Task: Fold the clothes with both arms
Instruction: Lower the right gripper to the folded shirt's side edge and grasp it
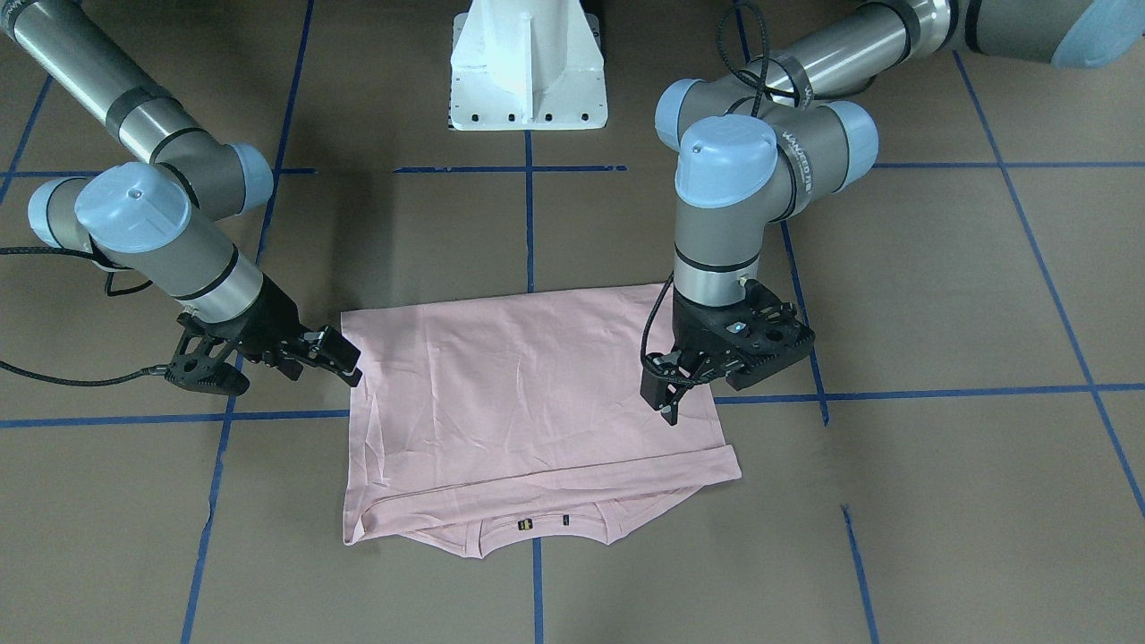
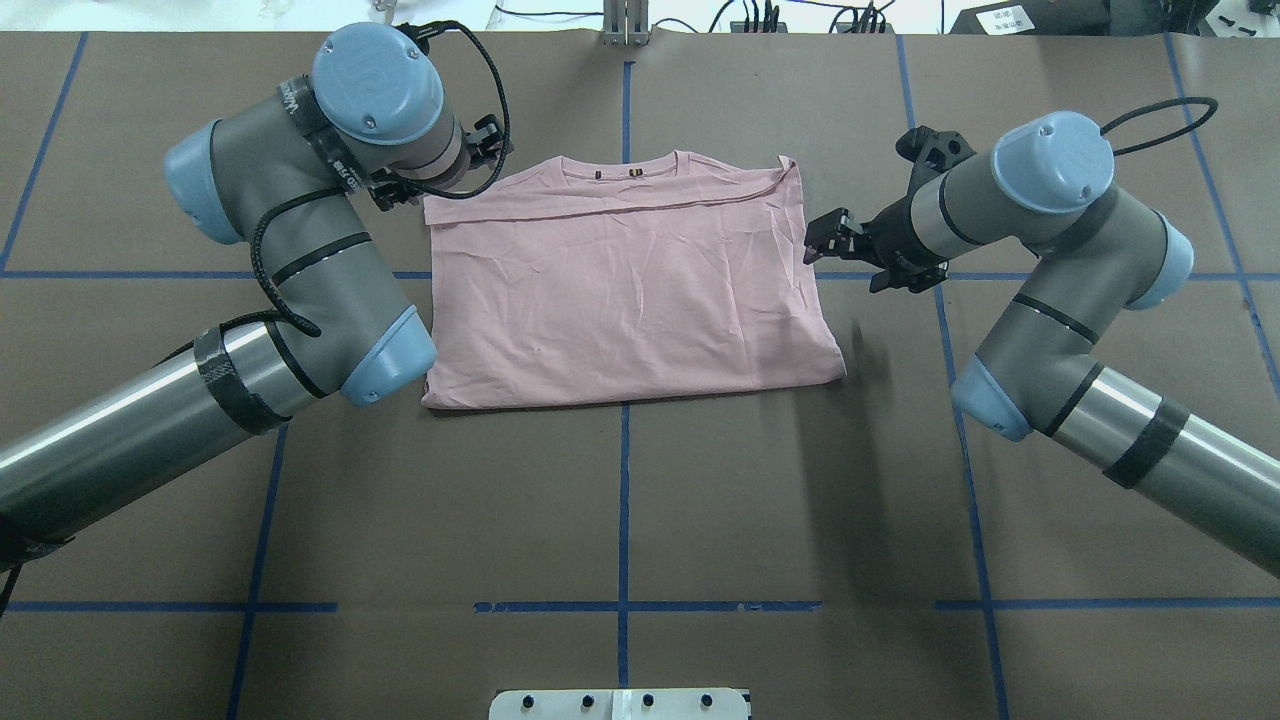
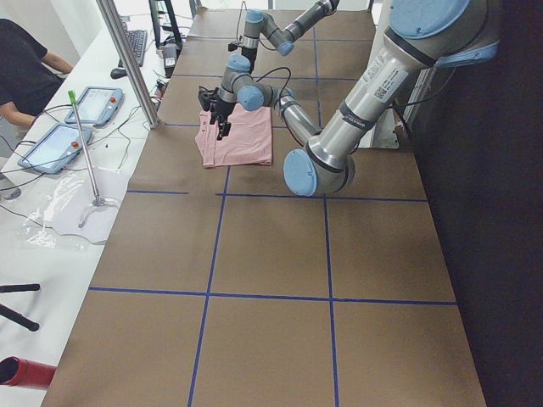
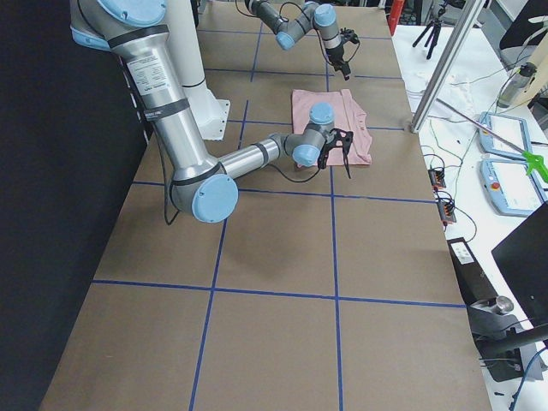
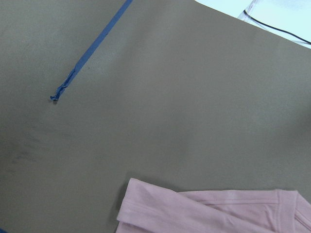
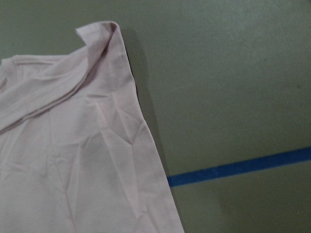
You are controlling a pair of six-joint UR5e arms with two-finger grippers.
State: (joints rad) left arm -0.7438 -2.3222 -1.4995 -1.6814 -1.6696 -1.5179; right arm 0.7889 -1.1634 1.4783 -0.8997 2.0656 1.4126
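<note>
The pale pink T-shirt (image 1: 528,394) lies folded flat on the brown table, collar (image 1: 537,523) towards the operators' side; its print is hidden. It also shows in the overhead view (image 2: 630,290) and both wrist views (image 5: 209,211) (image 6: 73,145). My left gripper (image 1: 666,394) hovers over the shirt's side edge near the folded-over hem, open and empty; in the overhead view (image 2: 488,140) its wrist mostly hides it. My right gripper (image 1: 344,358) is just outside the opposite side edge, open and empty, and it shows in the overhead view (image 2: 822,238).
The white pedestal base (image 1: 528,72) stands at the robot's side of the table. Blue tape lines (image 2: 622,500) cross the brown surface. An operators' bench with tablets (image 3: 59,144) and a metal post (image 3: 127,59) runs along the far edge.
</note>
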